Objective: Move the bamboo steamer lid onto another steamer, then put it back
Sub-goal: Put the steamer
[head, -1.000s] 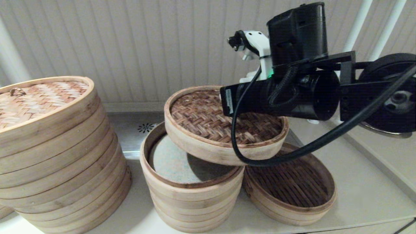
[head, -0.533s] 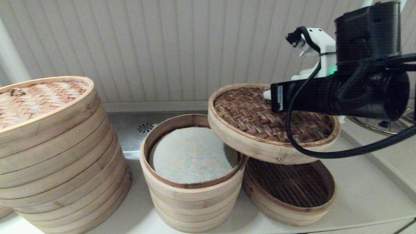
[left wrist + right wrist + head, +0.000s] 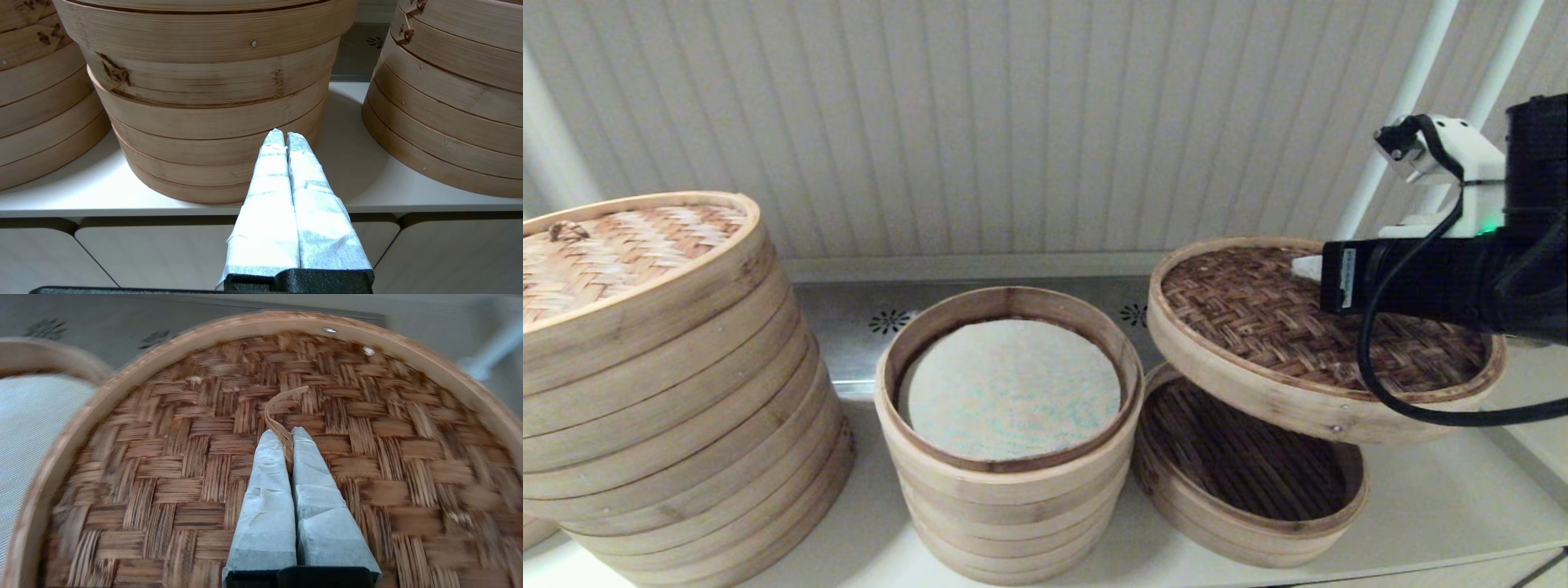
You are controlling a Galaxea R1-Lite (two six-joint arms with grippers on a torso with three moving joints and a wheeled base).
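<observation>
The bamboo steamer lid (image 3: 1282, 327), with its dark herringbone top and pale rim, hangs tilted in the air above the low slatted steamer (image 3: 1241, 465) at the right, overhanging that basket's right side. My right gripper (image 3: 287, 435) is shut on a thin bamboo strip loop (image 3: 278, 408) at the middle of the lid (image 3: 184, 465). In the head view the white fingertips show at the lid, left of the black right gripper body. My left gripper (image 3: 285, 136) is shut on nothing, parked low before the counter's front edge.
A stack of pale tiers (image 3: 1005, 490) with a whitish liner (image 3: 1013, 388) stands uncovered in the middle. At the left is a wide many-tier stack (image 3: 670, 392) under a tan woven lid (image 3: 613, 245). White pipes (image 3: 1413, 82) rise at the back right.
The right arm has carried the lid to the right, from over the middle stack to above the low slatted steamer. The whitish liner now shows in full.
</observation>
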